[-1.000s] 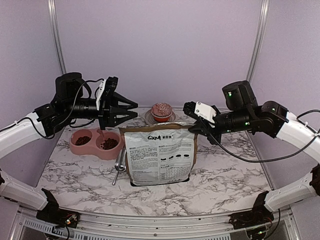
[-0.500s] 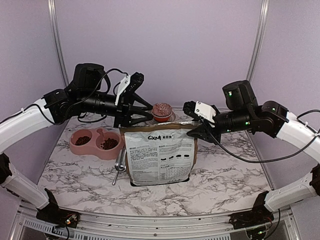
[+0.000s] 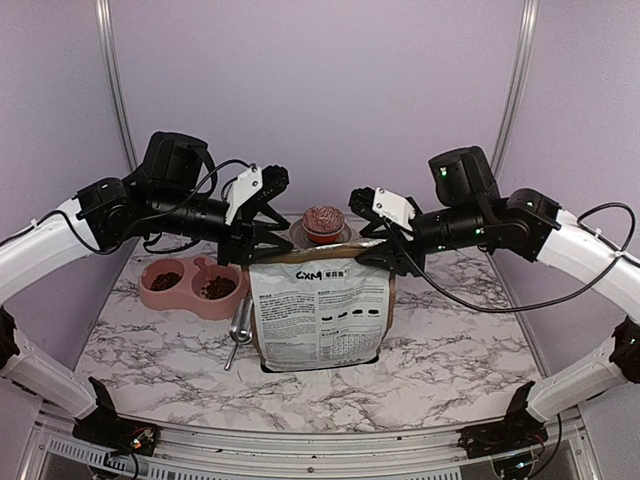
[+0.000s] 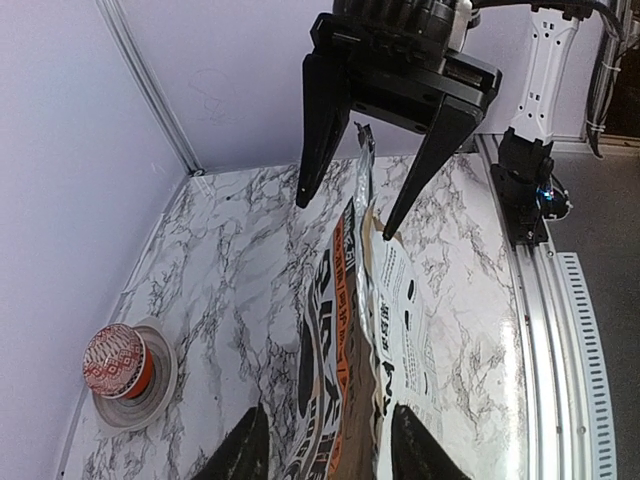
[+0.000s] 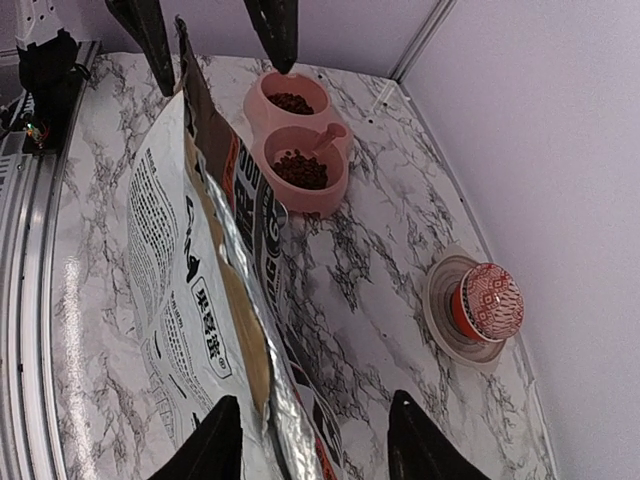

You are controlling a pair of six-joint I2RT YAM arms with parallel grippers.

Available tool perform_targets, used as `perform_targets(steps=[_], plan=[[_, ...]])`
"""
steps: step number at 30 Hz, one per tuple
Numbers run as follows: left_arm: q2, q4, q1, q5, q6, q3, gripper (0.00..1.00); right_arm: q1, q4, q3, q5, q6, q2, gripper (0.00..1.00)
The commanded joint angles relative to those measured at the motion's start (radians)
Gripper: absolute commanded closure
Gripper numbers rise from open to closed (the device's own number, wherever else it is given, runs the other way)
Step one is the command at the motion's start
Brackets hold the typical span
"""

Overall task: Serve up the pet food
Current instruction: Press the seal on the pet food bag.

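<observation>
The left claw (image 3: pixel 280 228) was already above the top left corner of the big paper bag (image 3: pixel 320 315) a moment ago, and now it has come down a little closer. The right claw (image 3: pixel 365 232) has come in closer too, up to the bag's top right corner. Both claws are wide open and have nothing in them. From the left wrist view I can see the shiny top edge of the bag running right between that claw's two fingers (image 4: pixel 415 447), and it is the same for the right claw, but neither one is pinching it yet. The pet food (image 3: pixel 218 287) sits in small brown heaps in both cups of the pink bowl, over on the left side of the table (image 3: pixel 450 330), well apart from the claws. A little pink scoop (image 5: pixel 328 135) rests in one cup, and a metal scoop (image 3: pixel 240 320) lies on the table between the bowl and the bag. A red bowl with a patterned red-and-white bowl on it sits behind the bag. I think the food is already served, and the arms are now going for the bag, maybe to shut its top. They will need to squeeze that thin edge together without tipping the bag over.
</observation>
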Motion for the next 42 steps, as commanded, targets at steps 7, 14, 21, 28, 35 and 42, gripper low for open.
perform_targets(steps=[7, 14, 21, 28, 35, 42], plan=[[-0.142, 0.058, 0.079, -0.071, 0.051, -0.112, 0.56, -0.004, -0.112, 0.176, -0.138, -0.011, 0.158, 0.7], [-0.155, 0.093, 0.118, -0.057, 0.045, -0.139, 0.56, -0.004, -0.116, 0.193, -0.13, -0.019, 0.175, 1.0], [-0.165, 0.123, 0.137, -0.052, 0.051, -0.159, 0.56, -0.004, -0.076, 0.176, -0.041, -0.035, 0.124, 1.0], [-0.176, 0.145, 0.146, 0.013, 0.045, -0.172, 0.5, -0.039, -0.058, 0.178, 0.005, -0.048, 0.085, 1.0], [-0.115, 0.166, 0.12, 0.093, -0.069, -0.103, 0.32, -0.041, -0.03, 0.141, -0.007, -0.038, 0.067, 1.0], [0.012, 0.129, 0.031, 0.044, -0.097, -0.021, 0.29, -0.041, -0.009, 0.122, -0.026, -0.034, 0.045, 1.0]])
